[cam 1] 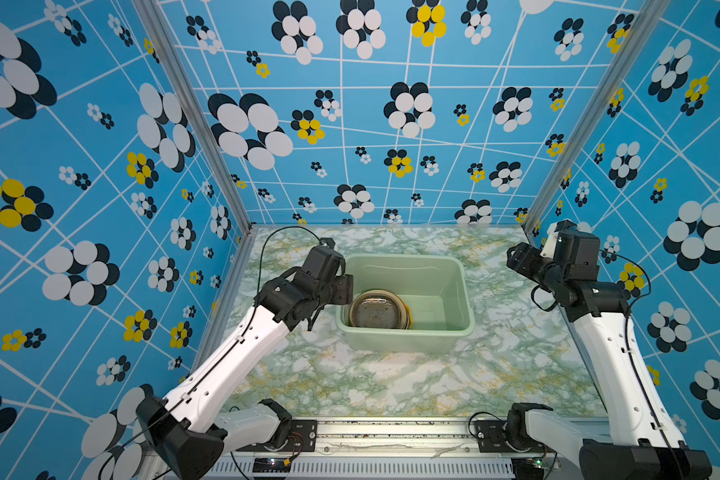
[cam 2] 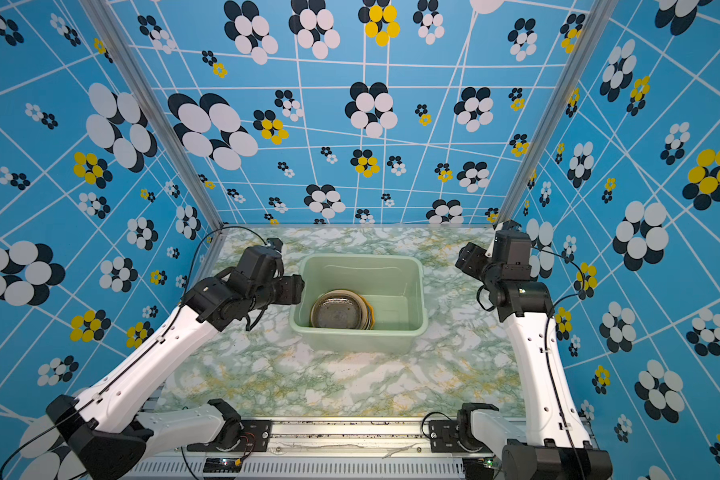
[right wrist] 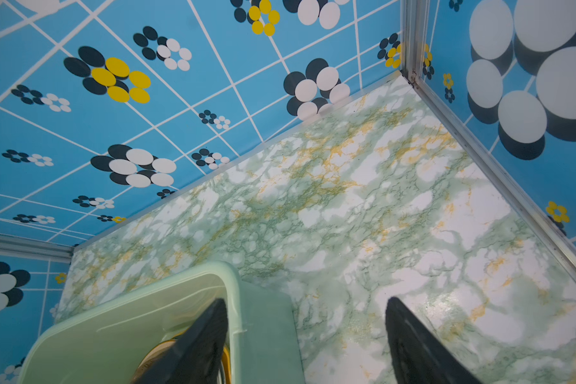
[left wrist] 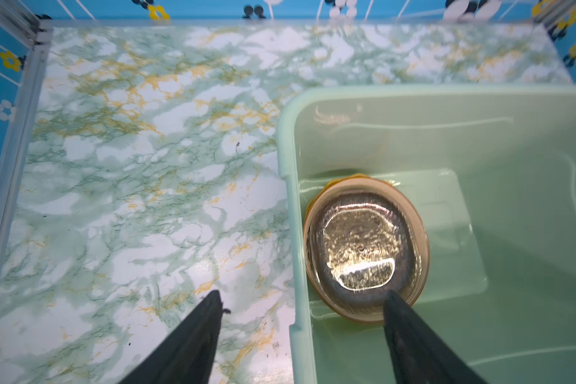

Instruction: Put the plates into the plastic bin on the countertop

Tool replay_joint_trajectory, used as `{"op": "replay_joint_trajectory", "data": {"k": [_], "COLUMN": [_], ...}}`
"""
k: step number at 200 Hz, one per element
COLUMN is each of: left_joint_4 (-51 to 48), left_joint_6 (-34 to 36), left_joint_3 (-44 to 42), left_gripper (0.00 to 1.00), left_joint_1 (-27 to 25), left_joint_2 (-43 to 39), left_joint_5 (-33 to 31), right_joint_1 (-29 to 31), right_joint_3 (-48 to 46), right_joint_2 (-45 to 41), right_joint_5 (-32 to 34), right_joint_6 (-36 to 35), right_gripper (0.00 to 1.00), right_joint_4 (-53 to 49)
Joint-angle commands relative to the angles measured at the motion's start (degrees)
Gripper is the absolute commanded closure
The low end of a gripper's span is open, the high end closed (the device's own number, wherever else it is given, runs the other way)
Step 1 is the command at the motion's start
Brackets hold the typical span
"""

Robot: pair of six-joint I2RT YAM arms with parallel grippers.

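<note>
On my screens the plastic bin [cam 1: 404, 343] sat on the countertop [cam 1: 391, 382], just below the centre of both top views and nearer the back wall than the front rail. The plates [cam 1: 377, 311] lay stacked inside it, in the lower left part of the tub, close to its left wall and front wall. The top plate looked glassy and brownish with an amber rim, and a yellow edge peeked out on the right side of the stack. I could not tell how many plates lay beneath it.

The left gripper [left wrist: 302, 292] hung above the bin's left rim, at centre left in both top views. In the left wrist view its jaws stood wide apart and held nothing. One of its black fingers [left wrist: 193, 332] showed over the marble and the other over the near edge of the plates, with the bin's wall running between them.

The right gripper [right wrist: 306, 300] was right of centre in both top views, close to the blue flowered walls [cam 1: 100, 166] and well apart from the bin. In the right wrist view its jaws were likewise spread and empty. One finger overlapped the bin's corner, where a sliver of yellow plate showed beside it, and the other showed over countertop.
</note>
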Motion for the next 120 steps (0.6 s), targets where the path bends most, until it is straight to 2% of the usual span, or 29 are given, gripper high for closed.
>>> {"op": "replay_joint_trajectory", "data": {"k": [1,4,28,55,74,91,120], "left_joint_4": [8.67,10.14,23.34,34.42,42.48,49.81,60.46], "left_joint_6": [10.19,11.55,17.57,14.01,12.77,13.67,14.57], "left_joint_3": [-0.42,-0.89,-8.78,-19.55,-28.38,-35.71,-43.35], "left_gripper": [0.03,0.00,0.01,0.01,0.01,0.01,0.01], "left_joint_1": [3.37,4.10,12.27,24.98,32.07,35.07,36.31], "left_joint_2": [-3.02,-3.41,-6.42,-8.63,-9.04,-8.21,-4.80], "left_joint_5": [-3.17,-3.27,-3.77,-4.07,-3.03,-2.40,-1.26], "right_joint_1": [-0.57,-0.60,-1.11,-1.34,-1.35,-1.34,-1.34], "right_joint_3": [-1.09,-1.34,-6.16,-14.55,-22.25,-30.09,-40.93], "right_joint_2": [3.31,3.71,6.16,6.31,4.19,2.49,2.80], "right_joint_5": [1.90,2.24,3.59,5.91,4.81,4.05,4.36], "right_joint_6": [-4.77,-5.16,-8.76,-11.93,-14.24,-15.87,-15.69], "right_gripper": [0.22,0.22,0.21,0.21,0.22,0.24,0.24], "right_joint_4": [6.09,6.90,14.90,24.66,32.15,40.01,54.68]}}
